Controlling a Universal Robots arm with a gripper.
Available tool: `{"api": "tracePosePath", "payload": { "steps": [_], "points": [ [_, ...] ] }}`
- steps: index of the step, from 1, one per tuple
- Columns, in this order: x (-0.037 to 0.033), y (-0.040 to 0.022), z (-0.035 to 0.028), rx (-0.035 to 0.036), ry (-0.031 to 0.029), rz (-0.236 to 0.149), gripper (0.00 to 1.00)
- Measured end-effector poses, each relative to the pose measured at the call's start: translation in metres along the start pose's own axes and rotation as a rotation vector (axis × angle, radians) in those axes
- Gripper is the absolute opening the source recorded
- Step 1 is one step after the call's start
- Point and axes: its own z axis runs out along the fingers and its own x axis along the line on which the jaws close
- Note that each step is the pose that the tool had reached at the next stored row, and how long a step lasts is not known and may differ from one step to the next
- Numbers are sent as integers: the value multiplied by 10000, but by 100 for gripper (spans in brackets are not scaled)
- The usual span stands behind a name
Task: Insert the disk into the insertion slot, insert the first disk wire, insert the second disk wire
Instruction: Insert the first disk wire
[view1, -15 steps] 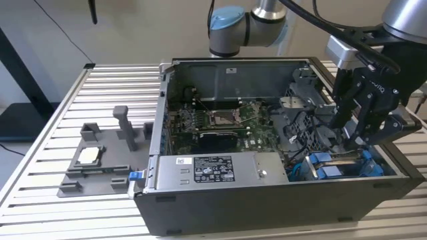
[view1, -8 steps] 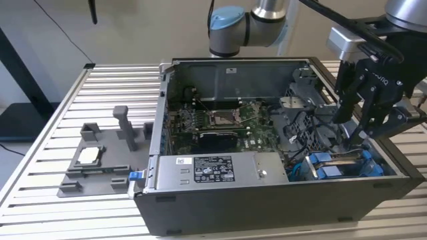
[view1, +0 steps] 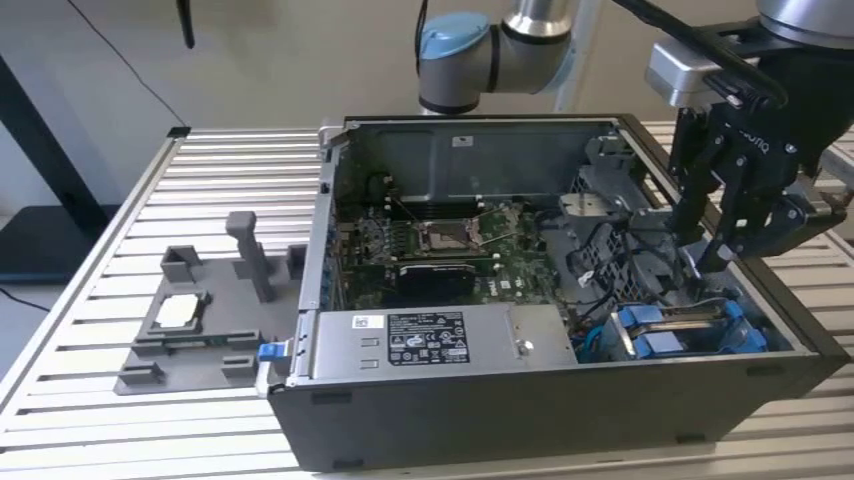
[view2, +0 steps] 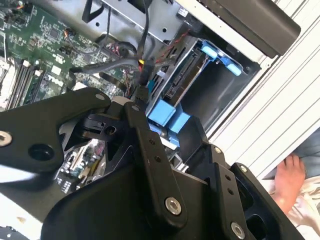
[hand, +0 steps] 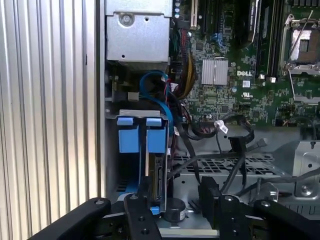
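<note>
The disk (view1: 687, 326) sits in the insertion slot (hand: 141, 113); the end effector (view1: 710, 252) hovers released among loose black cables (hand: 235, 150); a careless descent could snag them or strike the blue carrier tabs (hand: 142, 137).

A slatted metal table (view1: 214, 160) carries a dark computer case (view1: 534, 420), which lies on its side with the side panel off. A green motherboard (view1: 441, 250) covers the case floor, and its processor socket (view1: 447, 235) sits near the board's middle. A silver labelled power-supply box (view1: 427, 345) is mounted along the case wall nearest the exterior camera. In the first wrist view, a finned silver heat sink (hand: 214, 71) stands on the board, a blue cable (hand: 155, 95) loops beside it, and black cables (hand: 220, 130) cross a perforated grey panel. A grey fixture (view1: 200, 320) with upright posts lies on the table at the exterior view's left of the case. A small square chip (view1: 178, 312) rests on the fixture.
</note>
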Motion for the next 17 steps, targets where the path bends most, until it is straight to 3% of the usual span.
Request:
{"api": "tracePosePath", "payload": {
  "steps": [5, 13, 17],
  "points": [
    [-65, -11, 18, 130, 0, -4, 53],
    [-160, -108, 89, 167, 0, -5, 53],
    [-176, -109, 111, 167, 4, -30, 53]
  ]
}}
